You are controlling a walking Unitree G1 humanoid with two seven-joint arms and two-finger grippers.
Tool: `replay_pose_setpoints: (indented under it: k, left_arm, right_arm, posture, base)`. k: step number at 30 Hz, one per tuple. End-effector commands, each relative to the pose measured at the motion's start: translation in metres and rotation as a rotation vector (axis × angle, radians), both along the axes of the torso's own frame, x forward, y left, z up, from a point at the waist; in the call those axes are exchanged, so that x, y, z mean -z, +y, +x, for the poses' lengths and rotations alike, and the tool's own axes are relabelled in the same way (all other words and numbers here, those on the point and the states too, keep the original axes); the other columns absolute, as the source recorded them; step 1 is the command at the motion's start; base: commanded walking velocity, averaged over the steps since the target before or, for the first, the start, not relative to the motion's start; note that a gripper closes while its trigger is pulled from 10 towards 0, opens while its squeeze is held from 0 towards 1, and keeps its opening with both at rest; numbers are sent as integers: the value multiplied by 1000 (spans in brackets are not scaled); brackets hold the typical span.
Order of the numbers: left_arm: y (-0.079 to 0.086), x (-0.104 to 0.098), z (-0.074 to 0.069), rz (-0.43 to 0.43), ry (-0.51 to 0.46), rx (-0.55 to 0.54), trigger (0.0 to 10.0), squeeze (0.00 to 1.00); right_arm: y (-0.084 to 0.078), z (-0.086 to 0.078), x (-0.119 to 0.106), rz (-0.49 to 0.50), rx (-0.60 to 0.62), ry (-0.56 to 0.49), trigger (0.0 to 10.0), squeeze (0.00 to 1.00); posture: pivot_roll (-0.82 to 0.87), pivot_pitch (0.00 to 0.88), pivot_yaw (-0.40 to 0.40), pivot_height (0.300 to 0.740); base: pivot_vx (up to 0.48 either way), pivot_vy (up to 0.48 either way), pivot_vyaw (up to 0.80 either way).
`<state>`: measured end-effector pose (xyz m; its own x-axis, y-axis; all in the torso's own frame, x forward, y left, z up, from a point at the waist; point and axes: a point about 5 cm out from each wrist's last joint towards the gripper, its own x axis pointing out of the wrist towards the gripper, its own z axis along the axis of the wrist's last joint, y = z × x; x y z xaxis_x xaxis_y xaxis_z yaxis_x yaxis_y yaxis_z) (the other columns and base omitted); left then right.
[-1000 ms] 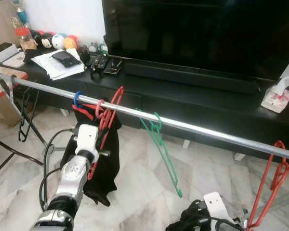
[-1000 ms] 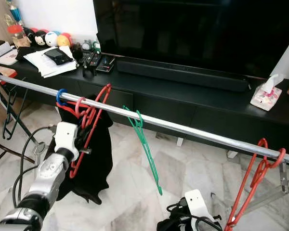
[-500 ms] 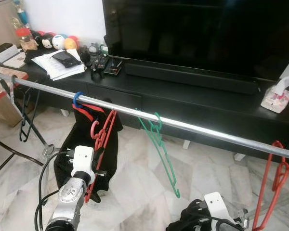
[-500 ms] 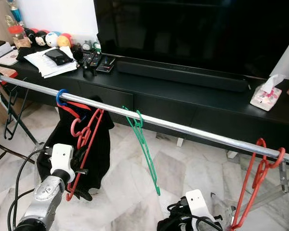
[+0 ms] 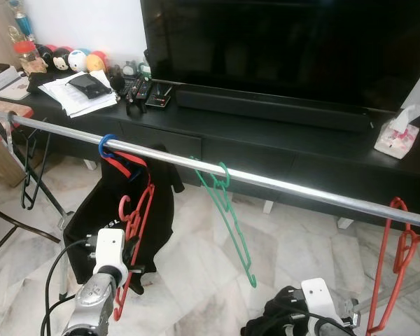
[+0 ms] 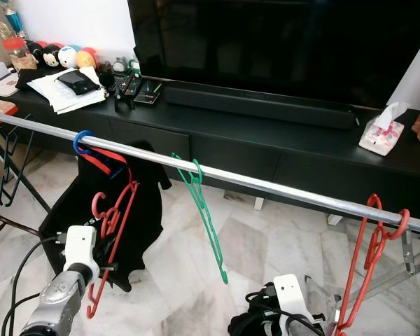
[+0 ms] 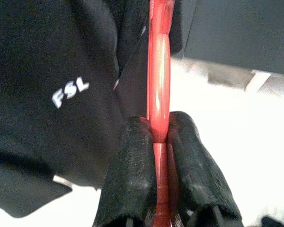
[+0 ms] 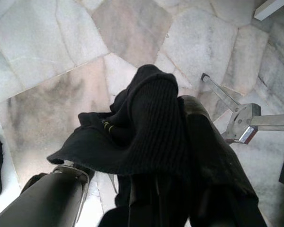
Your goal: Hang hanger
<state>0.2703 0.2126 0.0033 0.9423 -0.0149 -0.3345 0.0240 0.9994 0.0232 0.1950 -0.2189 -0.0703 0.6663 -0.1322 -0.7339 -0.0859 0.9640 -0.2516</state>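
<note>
A red hanger (image 5: 141, 210) hangs below the silver rail (image 5: 301, 190), its hook free of the rail. My left gripper (image 5: 134, 259) is shut on the hanger's lower bar, and in the left wrist view both black fingers (image 7: 132, 161) pinch the red bar (image 7: 159, 94). Behind it a black shirt (image 5: 98, 210) with white "FSL" lettering hangs from a blue hook (image 5: 106, 144) on the rail. My right gripper (image 5: 271, 323) is low near the floor, with a black cloth (image 8: 151, 118) bunched over its fingers.
A green hanger (image 5: 229, 210) hangs mid-rail, red hangers (image 5: 399, 259) at the rail's right end, and a black hanger (image 5: 28, 175) at its left end. Behind stand a black TV console (image 5: 315, 150) with a TV, papers (image 5: 77, 94) and a tissue box (image 5: 395, 136). The floor is marble.
My left gripper has dropped with the red hanger; its hook was up at the rail a second ago and now sits well below it. The camera has shifted slightly.
</note>
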Motion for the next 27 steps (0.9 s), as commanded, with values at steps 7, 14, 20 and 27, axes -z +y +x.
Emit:
replay_pose_setpoints:
  k: [7,14,20,27]
  left_arm:
    - [2,16,-11,-9,94,-29,10000,0]
    - [4,28,-20,-19,167,-52,10000,0]
    - [3,34,-23,-9,219,-55,10000,0]
    - [0,35,-21,-10,222,-62,10000,0]
  right_arm:
    - [-1,-2,1,0,14,-7,10000,0]
    - [-1,-4,2,0,7,9,10000,0]
    - [-2,-4,2,-3,11,20,10000,0]
    - [-2,-4,2,-5,11,18,10000,0]
  posture:
    - [-81,61,-4,740]
    - [-80,53,-11,740]
    - [-82,43,-17,740]
    - [-85,31,-14,740]
  base:
    - [0,0,0]
    - [0,0,0]
    - [-41,0,0]
    - [-279,0,0]
